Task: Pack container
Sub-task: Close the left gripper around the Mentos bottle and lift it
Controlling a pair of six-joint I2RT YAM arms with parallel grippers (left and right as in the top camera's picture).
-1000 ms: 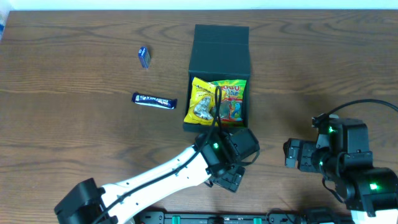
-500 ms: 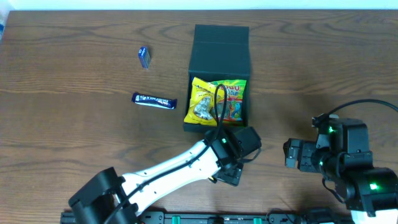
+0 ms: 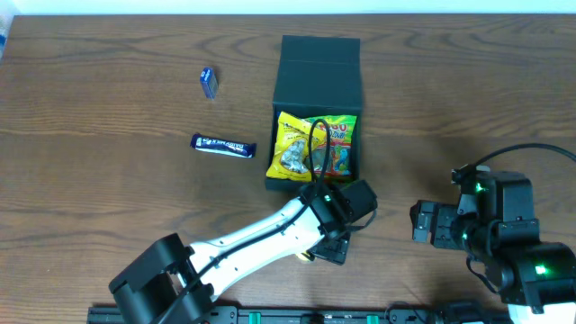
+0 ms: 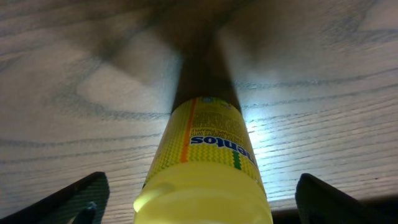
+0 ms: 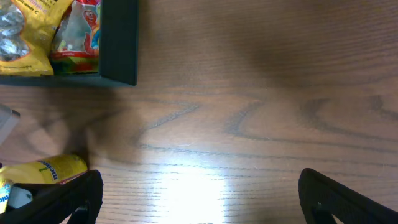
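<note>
The container (image 3: 317, 76), a dark teal box with its flap lid open at the far side, holds a yellow packet (image 3: 290, 147) and a colourful gummy packet (image 3: 338, 148). Just in front of it my left gripper (image 3: 331, 243) is low over the table. In the left wrist view a yellow Mentos bottle (image 4: 208, 149) lies lengthwise between its open fingers (image 4: 74, 199), which stand wide on either side without touching it. My right gripper (image 3: 421, 225) rests open at the front right with nothing in it (image 5: 199, 205); its view shows the container's corner (image 5: 121, 43) and the bottle (image 5: 43, 171).
A dark blue snack bar (image 3: 222, 145) lies left of the container. A small blue box (image 3: 209, 83) sits further back on the left. The wooden table (image 3: 468, 108) stretches around them, its front edge close behind both arms.
My left arm's elbow has swung to the right and its gripper has edged slightly toward the container. The right arm has not moved.
</note>
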